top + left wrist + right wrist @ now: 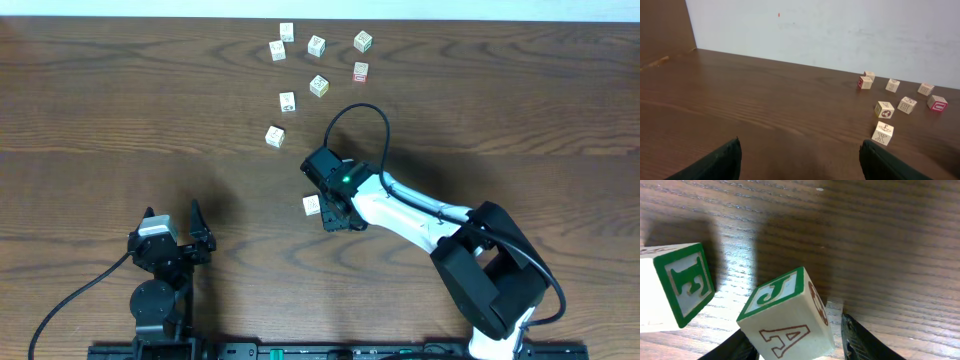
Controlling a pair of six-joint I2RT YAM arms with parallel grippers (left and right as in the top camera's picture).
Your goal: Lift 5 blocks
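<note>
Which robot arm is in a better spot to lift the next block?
Right. The right gripper has a lettered block between its fingers and a second block beside it. The left gripper is open and empty, but sits far from every block.

I block (682, 286) cut by left edge; A block (785, 322) by bottom edge.

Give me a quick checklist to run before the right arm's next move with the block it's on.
1. J block sits between the right gripper fingers: ok.
2. Fingers firmly closed on it: no.
3. I block apart from the J block: ok.
4. Other blocks away from the right arm: ok.
5. Left gripper open, nothing between its fingers: ok.
</note>
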